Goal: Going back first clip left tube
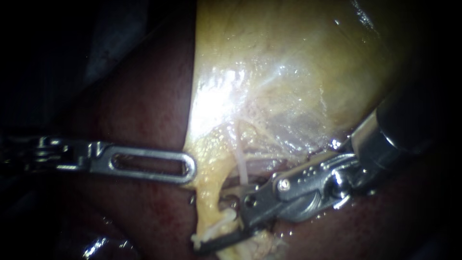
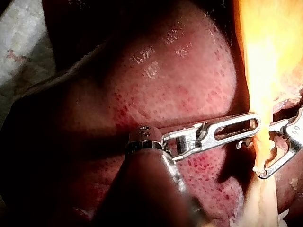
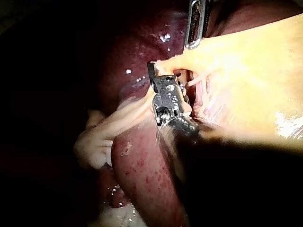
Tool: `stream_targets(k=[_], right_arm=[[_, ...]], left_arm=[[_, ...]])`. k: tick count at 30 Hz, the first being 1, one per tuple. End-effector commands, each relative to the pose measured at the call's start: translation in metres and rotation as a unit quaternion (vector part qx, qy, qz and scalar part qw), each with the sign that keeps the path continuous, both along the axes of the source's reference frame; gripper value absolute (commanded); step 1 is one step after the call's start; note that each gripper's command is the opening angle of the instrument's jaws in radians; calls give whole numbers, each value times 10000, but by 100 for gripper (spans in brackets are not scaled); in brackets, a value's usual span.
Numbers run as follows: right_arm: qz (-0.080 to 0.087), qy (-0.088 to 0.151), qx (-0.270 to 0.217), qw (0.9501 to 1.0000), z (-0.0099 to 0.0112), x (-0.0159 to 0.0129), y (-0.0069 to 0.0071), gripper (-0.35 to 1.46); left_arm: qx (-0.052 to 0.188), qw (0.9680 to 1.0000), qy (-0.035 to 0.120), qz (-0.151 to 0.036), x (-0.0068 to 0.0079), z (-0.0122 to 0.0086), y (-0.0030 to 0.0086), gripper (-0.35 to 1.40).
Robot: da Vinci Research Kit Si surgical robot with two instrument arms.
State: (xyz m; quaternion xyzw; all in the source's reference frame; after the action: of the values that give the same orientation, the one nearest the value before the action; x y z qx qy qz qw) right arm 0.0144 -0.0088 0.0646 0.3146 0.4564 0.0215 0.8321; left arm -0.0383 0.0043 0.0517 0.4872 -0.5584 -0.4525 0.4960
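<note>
Progress: R instrument is right at the yellowish tube, the leftmost strand under the gallbladder, so prob. the left tube. Its jaws stand open, with a yellowish tissue strand in the gap. The left wrist view shows them as a C straddling that strand, not pinching it. A white clip can be made out across the tube; that spot is lit and in view between the jaws. So I judge the clip as placed, and the retreat as barely begun: jaws have yet to clear the tissue, and the shaft has yet to pull back toward upper right.

L instrument: jaws appear closed on the gallbladder's edge, holding it over the liver.

Materials: gallbladder is yellow-tan, wet, glossy, with a thin filmy membrane over it. The tube is yellowish, soft-looking. Liver is dark red, smooth, finely speckled. L jaw is bright steel, long, slotted. R tip is chunkier, with a studded metal body and dark slim jaws.
</note>
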Motion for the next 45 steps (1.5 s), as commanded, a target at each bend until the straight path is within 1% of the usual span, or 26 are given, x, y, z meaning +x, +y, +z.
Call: stream_targets(k=[1, 11, 13, 15, 16, 17, 18, 25, 27, 30, 32, 34, 35, 36, 38, 45], right_arm=[[-17, 6, 6, 10000, 0, -2, 0, 58], [-47, 31, -14, 10000, -2, -10, 0, 55], [-1, -24, 80, 10000, -2, -10, 1, 50], [9, -73, 198, 9998, -2, -11, 1, 42], [-32, -76, 255, 9996, -3, -13, 1, 37], [-62, -81, 302, 9995, -3, -13, 1, 25], [-70, -90, 332, 9994, -3, -14, 1, 20], [-88, -93, 355, 9993, -3, -14, 2, 18], [-88, -92, 355, 9993, -3, -14, 1, 23], [-89, -93, 352, 9993, 0, -14, 2, 43], [-91, -92, 351, 9993, 1, -14, 3, 52], [-97, -88, 356, 9993, 2, -17, 6, 55], [-63, -93, 335, 9994, 1, -19, 7, 55], [-14, -100, 307, 9995, 1, -20, 8, 56], [135, -124, 220, 9996, -1, -23, 10, 58], [172, -124, 230, 9995, -9, -35, 16, 58]], left_arm=[[5, 10000, -7, 8, 0, 0, 0, -35], [4, 10000, -7, 9, 0, 0, 0, -35], [4, 10000, -7, 9, 0, 0, 0, -35], [4, 10000, -7, 9, 0, 0, 0, -35], [4, 10000, -7, 9, 0, 0, 0, -35], [4, 10000, -7, 9, 0, 0, 0, -35], [4, 10000, -7, 9, 0, 0, 0, -35], [4, 10000, -7, 9, 0, 0, 0, -35], [4, 10000, -7, 9, 0, 0, 0, -35], [4, 10000, -8, 10, 0, 0, 0, -35], [4, 10000, -8, 10, 0, 0, 0, -35], [4, 10000, -8, 11, 0, 0, 0, -35], [4, 10000, -8, 11, 1, 0, -1, -35], [4, 10000, -9, 12, 1, 0, -1, -35], [4, 10000, -9, 12, 1, 0, -1, -35], [4, 10000, -11, 15, 1, 1, 0, -35]])
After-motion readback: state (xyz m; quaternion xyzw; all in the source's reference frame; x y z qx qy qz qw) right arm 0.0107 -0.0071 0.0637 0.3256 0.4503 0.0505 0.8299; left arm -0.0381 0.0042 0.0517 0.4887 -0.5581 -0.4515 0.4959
